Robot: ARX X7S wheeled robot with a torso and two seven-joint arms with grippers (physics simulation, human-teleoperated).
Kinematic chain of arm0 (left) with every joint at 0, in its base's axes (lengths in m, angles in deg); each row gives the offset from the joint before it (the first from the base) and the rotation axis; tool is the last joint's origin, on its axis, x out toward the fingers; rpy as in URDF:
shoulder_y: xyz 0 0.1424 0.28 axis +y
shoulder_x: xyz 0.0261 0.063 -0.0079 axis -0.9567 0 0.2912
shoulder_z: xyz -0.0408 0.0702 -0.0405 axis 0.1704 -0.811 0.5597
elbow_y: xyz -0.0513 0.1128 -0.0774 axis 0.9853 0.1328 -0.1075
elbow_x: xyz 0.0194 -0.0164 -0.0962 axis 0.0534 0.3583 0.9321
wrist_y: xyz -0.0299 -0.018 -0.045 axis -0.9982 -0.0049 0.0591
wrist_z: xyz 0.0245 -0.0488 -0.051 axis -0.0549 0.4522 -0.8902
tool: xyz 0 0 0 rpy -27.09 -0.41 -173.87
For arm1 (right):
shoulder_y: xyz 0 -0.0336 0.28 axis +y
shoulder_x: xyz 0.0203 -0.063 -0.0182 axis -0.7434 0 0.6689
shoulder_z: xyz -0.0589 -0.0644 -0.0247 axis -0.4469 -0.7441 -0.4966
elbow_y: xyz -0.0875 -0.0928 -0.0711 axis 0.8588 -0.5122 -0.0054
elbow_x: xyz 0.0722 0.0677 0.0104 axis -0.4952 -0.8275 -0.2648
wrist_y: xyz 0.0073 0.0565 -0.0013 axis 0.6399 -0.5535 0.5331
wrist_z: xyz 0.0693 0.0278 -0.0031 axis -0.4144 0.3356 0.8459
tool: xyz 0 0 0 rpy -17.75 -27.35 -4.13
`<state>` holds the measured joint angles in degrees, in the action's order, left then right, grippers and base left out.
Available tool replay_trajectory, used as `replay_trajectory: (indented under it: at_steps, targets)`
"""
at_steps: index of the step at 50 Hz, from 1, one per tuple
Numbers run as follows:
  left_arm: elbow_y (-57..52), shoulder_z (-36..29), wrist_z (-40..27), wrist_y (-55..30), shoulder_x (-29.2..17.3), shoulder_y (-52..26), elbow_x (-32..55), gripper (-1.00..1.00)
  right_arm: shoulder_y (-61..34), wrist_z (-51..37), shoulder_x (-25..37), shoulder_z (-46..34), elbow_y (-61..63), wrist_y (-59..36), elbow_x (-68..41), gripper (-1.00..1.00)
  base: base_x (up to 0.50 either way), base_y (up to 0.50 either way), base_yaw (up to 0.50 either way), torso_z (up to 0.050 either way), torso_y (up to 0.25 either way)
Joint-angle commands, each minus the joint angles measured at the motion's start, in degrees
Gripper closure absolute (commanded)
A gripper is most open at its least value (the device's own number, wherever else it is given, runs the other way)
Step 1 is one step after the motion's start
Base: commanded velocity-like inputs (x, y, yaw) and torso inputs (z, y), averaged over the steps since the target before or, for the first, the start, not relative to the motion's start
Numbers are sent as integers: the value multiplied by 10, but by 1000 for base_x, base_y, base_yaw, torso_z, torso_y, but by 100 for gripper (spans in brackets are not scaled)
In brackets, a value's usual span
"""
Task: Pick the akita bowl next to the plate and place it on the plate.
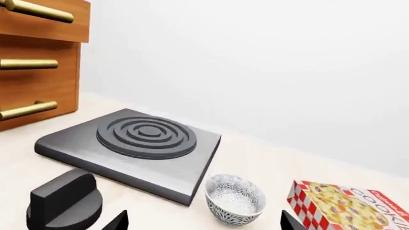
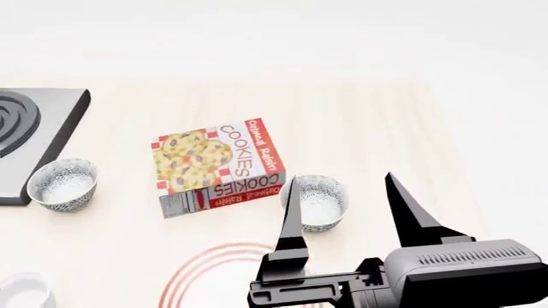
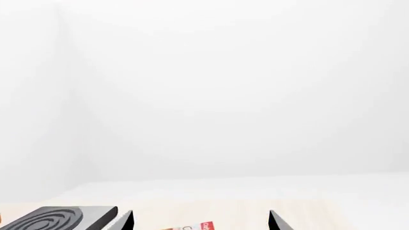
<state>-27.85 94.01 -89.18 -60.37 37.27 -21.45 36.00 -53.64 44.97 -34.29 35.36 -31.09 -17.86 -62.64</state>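
In the head view, the akita bowl (image 2: 315, 202) stands upright just beyond the plate (image 2: 184, 271), whose red rings show at the bottom edge. My right gripper (image 2: 341, 181) hovers open but is not above this bowl. A second, identical-looking bowl (image 2: 61, 185) sits far left by the stove, apart from the plate. In the left wrist view that bowl (image 1: 235, 199) lies just ahead of my open left gripper (image 1: 203, 223), with nothing held. The right wrist view shows my right gripper (image 3: 201, 220), its tips wide apart, and no bowl.
A cookies box (image 2: 218, 165) lies between the two bowls, and it also shows as the box (image 1: 348, 207) in the left wrist view. A dark stove plate (image 1: 134, 143) with its knob (image 1: 64, 199) sits beside wooden drawers (image 1: 32, 62). A plain white cup (image 2: 22, 292) stands at the near left.
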Motion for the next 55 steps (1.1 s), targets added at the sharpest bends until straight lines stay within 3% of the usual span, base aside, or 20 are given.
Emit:
replay_trajectory:
  at_steps: [1,31,48,55]
  targets:
    - [2,-2,-1,3,-1,0,1,-100,-1,-3,3,-4,-4,2,-2,-100,500,0,0,0,15]
    - [2,-5,-10,1,-5,0,9,-100,-7,-24,12,-22,-24,-4,14,-100,467,-1,0,0,0]
    - [-3,-5,-12,1,-9,3,14,-100,-137,-79,25,-23,-106,-190,-19,-100,0,0,0,0,0]
    - [5,-8,-11,7,-8,2,11,-100,-181,-63,29,-24,-173,-234,-39,-100,0,0,0,0,0]
